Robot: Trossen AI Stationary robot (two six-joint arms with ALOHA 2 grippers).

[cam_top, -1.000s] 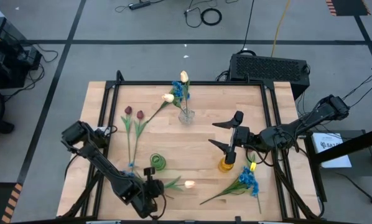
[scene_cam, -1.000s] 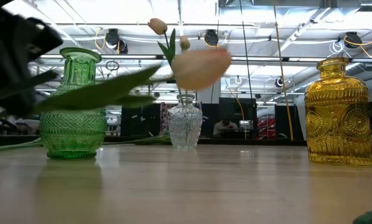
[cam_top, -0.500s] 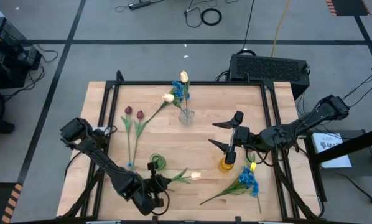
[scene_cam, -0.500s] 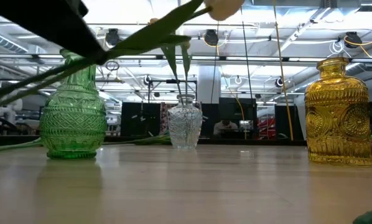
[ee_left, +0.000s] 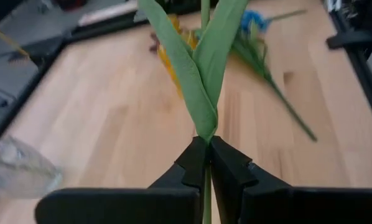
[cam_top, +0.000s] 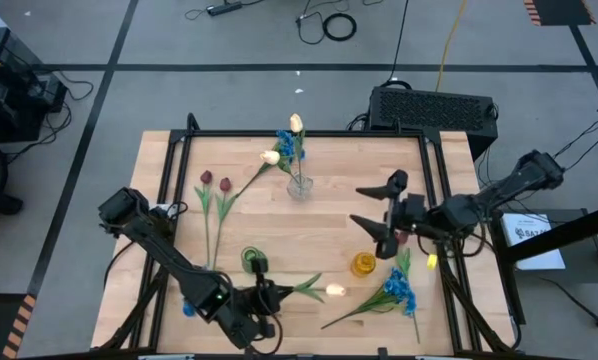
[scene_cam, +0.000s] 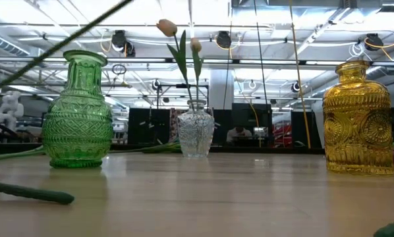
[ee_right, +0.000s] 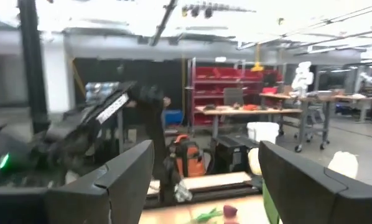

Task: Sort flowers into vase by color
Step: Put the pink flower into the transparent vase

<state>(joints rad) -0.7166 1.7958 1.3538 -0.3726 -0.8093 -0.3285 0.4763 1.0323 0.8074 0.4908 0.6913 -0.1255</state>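
My left gripper [cam_top: 266,296] is near the table's near edge, shut on a cream-peach tulip whose bloom [cam_top: 334,291] points toward the yellow vase [cam_top: 364,264]. The green vase [cam_top: 252,262] stands just beyond the gripper. The clear vase [cam_top: 299,187] holds two cream tulips by their stems. Two dark red tulips [cam_top: 215,183] and a blue flower [cam_top: 270,157] lie flat on the table. Blue flowers [cam_top: 399,290] lie near the right near corner. My right gripper [cam_top: 372,212] hovers open, just beyond the yellow vase. My left gripper pinches the tulip's stem between its two fingers [ee_left: 226,167], just below the base of the two leaves [ee_left: 206,138]. The fingers slant downward, pointing toward the table's right. The tulip is lifted clear and slants upward [scene_cam: 65,45] toward its bloom.
In the low view the green vase [scene_cam: 78,112], clear vase [scene_cam: 196,131] and yellow vase [scene_cam: 358,118] stand in a row. A green stem piece [scene_cam: 32,191] lies low at the near left. Bare wood lies between the three vases. A black box [cam_top: 434,108] sits beyond the far edge.
My left gripper has moved toward the table's right along the near edge and risen, carrying the tulip; the bloom has climbed out of the low view and now points at the yellow vase. My right gripper has drawn back toward the right edge, uncovering the yellow vase, and has stayed open.
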